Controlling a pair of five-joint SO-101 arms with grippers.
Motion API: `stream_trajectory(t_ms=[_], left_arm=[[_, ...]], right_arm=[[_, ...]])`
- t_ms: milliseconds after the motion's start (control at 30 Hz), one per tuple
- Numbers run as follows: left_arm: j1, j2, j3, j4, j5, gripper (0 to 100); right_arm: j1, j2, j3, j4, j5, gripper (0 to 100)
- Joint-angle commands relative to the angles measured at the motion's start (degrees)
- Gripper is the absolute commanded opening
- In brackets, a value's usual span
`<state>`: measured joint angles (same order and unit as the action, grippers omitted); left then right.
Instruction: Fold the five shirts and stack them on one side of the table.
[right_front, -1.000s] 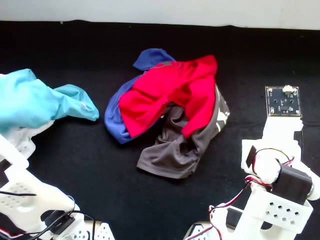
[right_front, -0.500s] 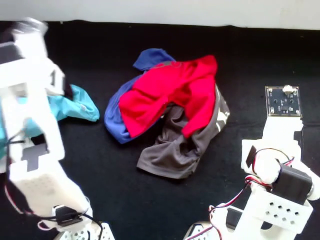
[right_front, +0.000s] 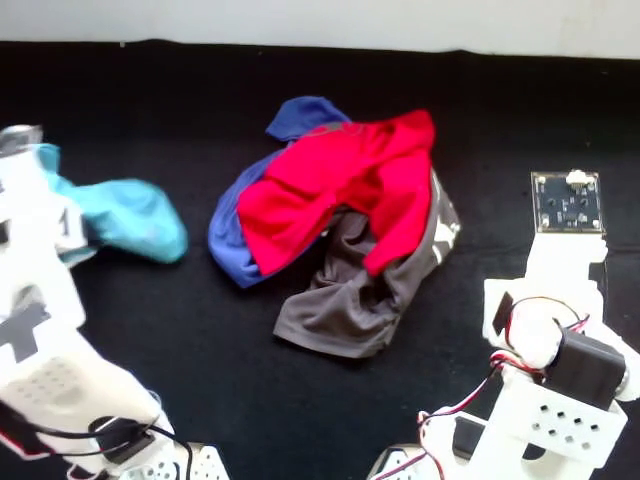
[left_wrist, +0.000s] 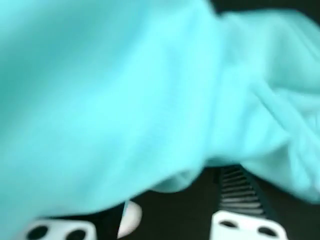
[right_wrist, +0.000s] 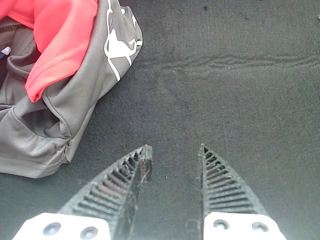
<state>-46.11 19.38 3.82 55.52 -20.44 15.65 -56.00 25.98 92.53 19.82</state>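
**Status: shirts unfolded, right hand spread**

The red shirt (right_front: 340, 185) lies crumpled at mid-counter (right_front: 200, 350). It rests on top of the blue shirt (right_front: 232, 245) and the grey shirt (right_front: 350, 295), and all three form one heap. The teal shirt (right_front: 125, 215) is bunched at the left side, apart from the heap and against the left arm (right_front: 35, 300). Teal cloth drapes over the left hand (left_wrist: 185, 190), and it is partly open. The right hand (right_wrist: 172, 150) is spread over bare counter, just beside the grey shirt.
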Motion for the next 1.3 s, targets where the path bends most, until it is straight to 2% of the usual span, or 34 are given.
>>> stream_trajectory(t_ms=[0,167,300,400,600,767,867,1100,1200,1267], left_arm=[[-10.2,-2.3,-5.8,-1.7,-2.2,25],[-17.6,-2.4,-15.5,-0.4,-2.2,25],[-17.4,-2.4,-21.1,6.1,-2.2,25],[-14.5,-2.9,-23.6,12.2,-1.9,25],[-2.1,-3.6,-34.9,33.4,-1.8,25],[11.8,-3.6,-40.7,42.6,-1.8,25],[20.2,-3.5,-40.5,44.2,0.7,25],[38.0,-0.5,-39.9,42.5,17.0,27],[43.8,5.1,-40.0,41.2,22.9,30],[45.6,10.1,-40.0,39.2,24.0,29]], right_arm=[[-0.5,-0.3,-0.1,-0.7,0.0,15.2],[-0.6,-0.3,-0.1,-1.0,-0.3,15.2],[-0.6,-0.3,-0.1,-1.0,-0.3,15.2],[-0.6,-0.3,-0.1,-0.9,-0.3,15.2],[-0.6,-0.3,-0.1,-0.8,0.0,15.2],[-0.6,-0.3,-0.1,-0.7,0.0,15.2],[-0.6,-0.3,-0.1,-0.7,0.0,15.2],[-0.6,-0.3,-0.1,-0.7,0.0,15.2],[-0.6,-0.3,-0.1,-0.7,0.0,15.2],[-0.6,-0.3,-0.1,-0.7,0.0,15.2]])
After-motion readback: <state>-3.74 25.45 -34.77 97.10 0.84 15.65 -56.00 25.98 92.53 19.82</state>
